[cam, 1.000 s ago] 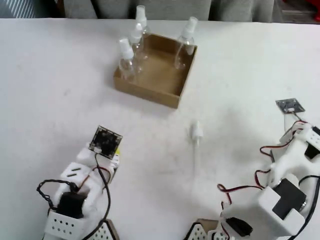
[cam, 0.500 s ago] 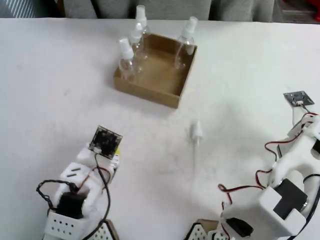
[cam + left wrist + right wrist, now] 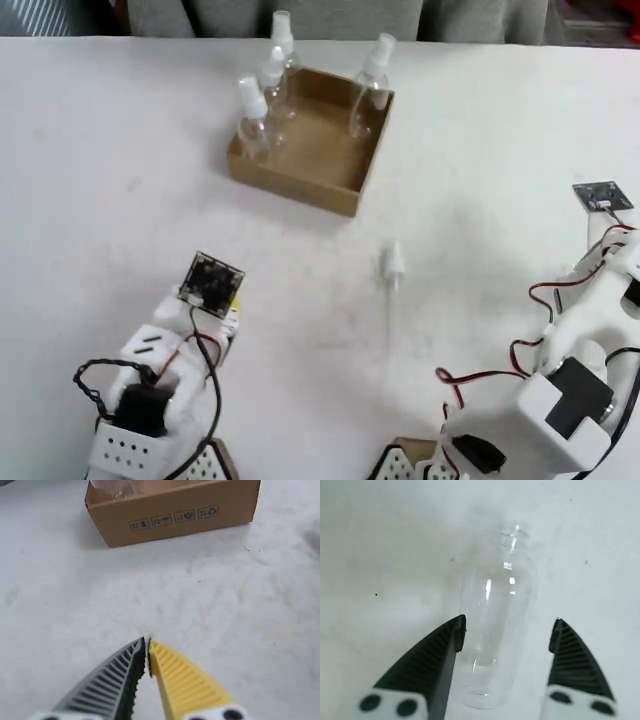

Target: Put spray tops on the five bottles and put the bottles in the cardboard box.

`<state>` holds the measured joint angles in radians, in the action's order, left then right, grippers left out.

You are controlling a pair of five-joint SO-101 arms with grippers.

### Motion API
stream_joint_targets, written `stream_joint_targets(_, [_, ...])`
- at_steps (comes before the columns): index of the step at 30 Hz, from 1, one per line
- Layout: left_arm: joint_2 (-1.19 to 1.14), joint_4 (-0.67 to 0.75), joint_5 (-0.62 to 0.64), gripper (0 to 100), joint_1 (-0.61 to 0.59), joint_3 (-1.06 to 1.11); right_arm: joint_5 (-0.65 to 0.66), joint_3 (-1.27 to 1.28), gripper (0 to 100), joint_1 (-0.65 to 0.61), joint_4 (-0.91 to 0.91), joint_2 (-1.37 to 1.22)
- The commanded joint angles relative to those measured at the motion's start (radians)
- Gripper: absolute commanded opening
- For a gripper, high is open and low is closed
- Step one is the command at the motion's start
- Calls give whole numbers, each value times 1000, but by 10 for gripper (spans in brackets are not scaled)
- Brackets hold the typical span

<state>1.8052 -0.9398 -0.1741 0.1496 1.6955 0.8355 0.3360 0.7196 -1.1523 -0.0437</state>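
A capless bottle (image 3: 492, 605) lies between the spread jaws of the right gripper (image 3: 509, 624); the left gripper (image 3: 147, 647) is pressed together. The box (image 3: 300, 187) holds seemingly four sprayer-topped bottles (image 3: 368, 85).

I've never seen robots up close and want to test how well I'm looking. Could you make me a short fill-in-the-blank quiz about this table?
1. The left gripper is shut; one finger is grey, the other ___.
2. The clear bottle lying between the open fingers of the right gripper has no ___ on its neck.
3. A loose spray top lies on the ___, outside the cardboard box.

Missing words: yellow; spray top; table.
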Motion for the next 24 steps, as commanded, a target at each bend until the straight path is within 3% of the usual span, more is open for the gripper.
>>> stream_joint_targets(1, [10, -2, -5, 24, -7, -2, -71, -48, 201, -1, -19, 13])
stream_joint_targets(9, [10, -2, -5, 24, -8, -2, -91, -38, 240, -10, 10, 2])
stream_joint_targets(13, [10, -2, -5, 24, -8, -2, -192, -38, 238, -21, 54, 2])
stream_joint_targets(24, [10, -2, -5, 24, -10, -2, -207, -34, 237, -87, 88, -71])
